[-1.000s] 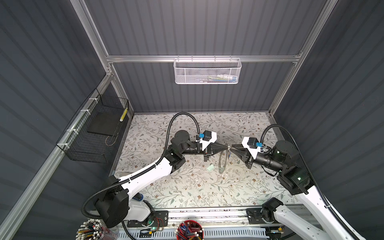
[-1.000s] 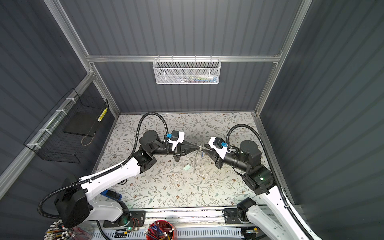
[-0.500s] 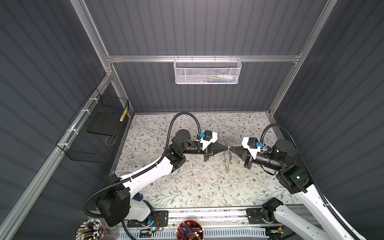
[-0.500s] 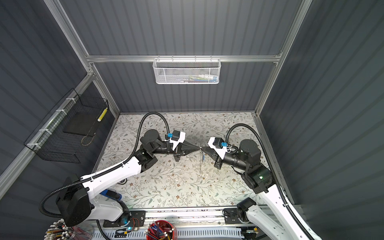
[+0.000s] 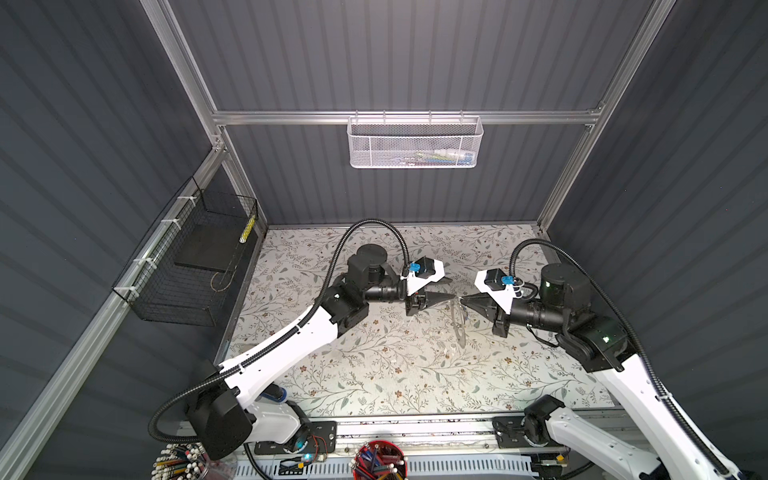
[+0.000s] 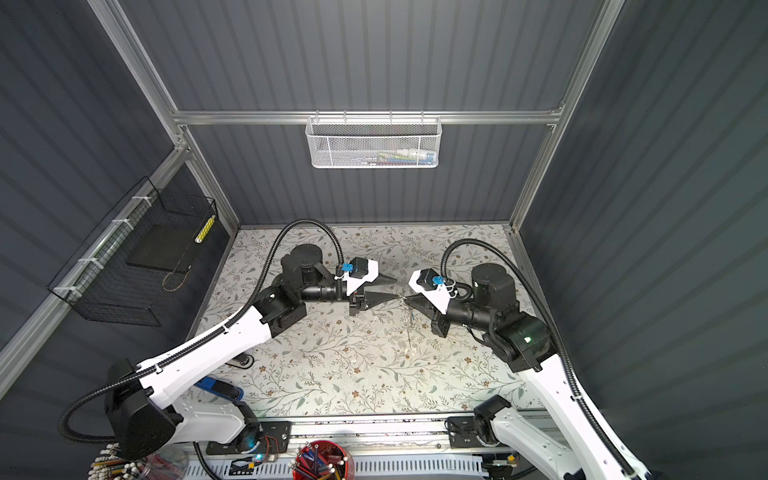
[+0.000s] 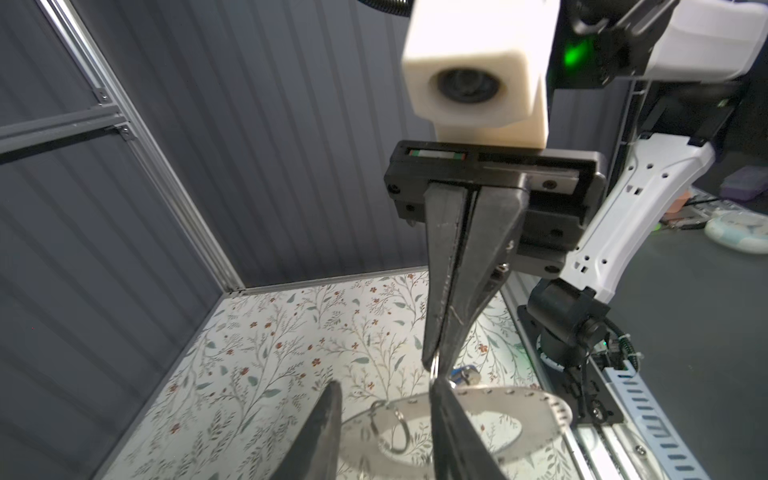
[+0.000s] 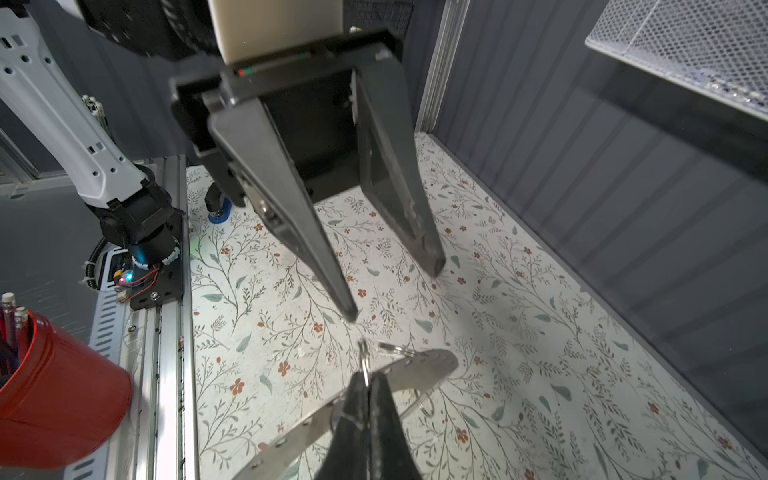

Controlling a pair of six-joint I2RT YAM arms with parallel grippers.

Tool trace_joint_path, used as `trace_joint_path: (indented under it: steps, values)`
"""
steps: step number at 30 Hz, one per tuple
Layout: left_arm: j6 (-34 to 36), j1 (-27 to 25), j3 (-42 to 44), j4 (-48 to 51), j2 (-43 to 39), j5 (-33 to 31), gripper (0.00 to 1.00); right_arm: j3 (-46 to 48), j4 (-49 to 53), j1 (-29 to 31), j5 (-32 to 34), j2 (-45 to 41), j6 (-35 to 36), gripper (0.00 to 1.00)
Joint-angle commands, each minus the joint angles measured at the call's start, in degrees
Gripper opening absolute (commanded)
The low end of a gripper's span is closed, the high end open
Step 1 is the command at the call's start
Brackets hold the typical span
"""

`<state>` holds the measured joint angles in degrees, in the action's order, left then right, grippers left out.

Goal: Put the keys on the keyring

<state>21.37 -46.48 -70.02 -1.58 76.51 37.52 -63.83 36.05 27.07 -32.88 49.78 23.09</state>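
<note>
Grey keyring (image 8: 419, 365) dangles from the tightly closed right claw (image 8: 365, 380).

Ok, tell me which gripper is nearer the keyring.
Right. The right gripper is shut on the upper edge of the keyring, which hangs from it. The left gripper is open, its tips facing that spot but apart from the ring.

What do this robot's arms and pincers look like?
The left arm and right arm have white shells over black joints, with a black ribbed hose looping along each. The left gripper and right gripper each carry two long, dark, wedge-shaped fingers tapering to narrow tips. A white camera box with a blue clip sits at each wrist; a green light glows on the right arm.
</note>
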Motion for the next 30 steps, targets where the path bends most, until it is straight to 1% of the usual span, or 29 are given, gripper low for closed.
trace_joint_path:
  steps: [1, 3, 10, 16, 19, 23, 25, 30]
  values:
    - [8.8, -0.7, -3.2, 13.6, -0.6, -5.4, 0.37, -3.8, 10.2, -0.1, 2.1, 1.9, 2.3, 0.00]
    - [10.2, -1.2, -4.5, 15.8, 0.0, -6.8, 0.36, -5.5, 12.2, -0.1, 2.1, 3.3, 2.3, 0.00]
    - [15.2, -6.2, -8.4, 21.5, 3.2, -12.5, 0.36, -10.0, 17.0, -0.1, 2.3, 6.6, 2.2, 0.00]
    - [15.8, -8.4, -9.8, 22.5, 4.4, -13.9, 0.35, -10.4, 18.3, -0.1, 1.2, 8.1, 2.1, 0.00]
    - [16.1, -9.1, -10.5, 23.2, 5.3, -14.6, 0.32, -10.2, 18.3, -0.1, 0.7, 8.2, 2.1, 0.00]
    - [16.3, -9.5, -10.5, 23.6, 6.2, -15.3, 0.30, -10.0, 18.4, -0.1, 0.5, 8.1, 2.4, 0.00]
    - [16.5, -9.7, -12.7, 23.6, 6.7, -15.3, 0.29, -10.0, 18.3, -0.1, 0.5, 8.0, 2.5, 0.00]
    - [16.6, -10.0, -13.3, 23.9, 7.6, -15.1, 0.25, -9.8, 18.3, -0.1, -0.1, 7.9, 2.7, 0.00]
